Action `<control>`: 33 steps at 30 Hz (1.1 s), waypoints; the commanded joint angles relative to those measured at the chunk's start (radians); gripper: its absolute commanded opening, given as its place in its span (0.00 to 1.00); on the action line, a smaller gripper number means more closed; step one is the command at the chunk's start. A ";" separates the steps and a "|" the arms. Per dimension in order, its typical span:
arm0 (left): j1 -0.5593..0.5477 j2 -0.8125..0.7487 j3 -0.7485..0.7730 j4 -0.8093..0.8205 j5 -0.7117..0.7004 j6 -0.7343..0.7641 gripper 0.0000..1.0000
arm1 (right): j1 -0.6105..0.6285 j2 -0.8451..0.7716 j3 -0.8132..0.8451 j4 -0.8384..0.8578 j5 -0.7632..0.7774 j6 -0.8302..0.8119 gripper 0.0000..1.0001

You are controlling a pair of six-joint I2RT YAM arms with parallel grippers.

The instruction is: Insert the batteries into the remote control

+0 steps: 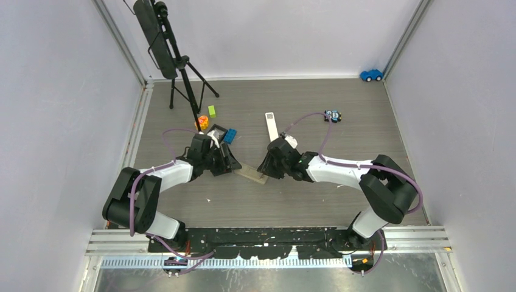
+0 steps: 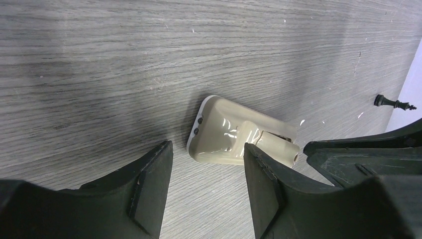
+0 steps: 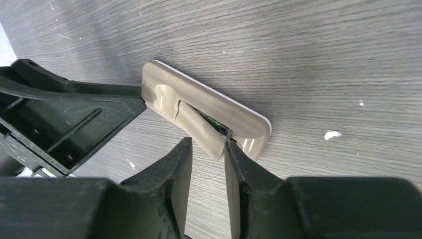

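A beige remote control (image 1: 251,175) lies face down on the wood-grain table between my two grippers. Its slim battery cover (image 3: 201,132) is tilted up off the compartment, where a bit of green board shows. My right gripper (image 3: 206,147) stands narrowly open, and the cover's free end sits between its fingertips, against the right one. My left gripper (image 2: 209,164) is open at the remote's (image 2: 224,137) other end, with the right finger's tip overlapping the raised cover (image 2: 278,147) and nothing between the pads. The batteries do not show in any view.
A white remote (image 1: 271,126) lies just beyond the right gripper (image 1: 266,167). Behind the left gripper (image 1: 230,163) are a black tray with a blue block (image 1: 230,135), an orange toy (image 1: 202,123), a green block (image 1: 212,111) and a tripod (image 1: 182,73). A black chess piece (image 2: 393,103) lies nearby.
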 commanded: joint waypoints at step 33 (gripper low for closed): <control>0.004 0.026 0.029 -0.010 0.016 0.062 0.56 | 0.025 0.034 0.029 -0.005 0.057 0.007 0.05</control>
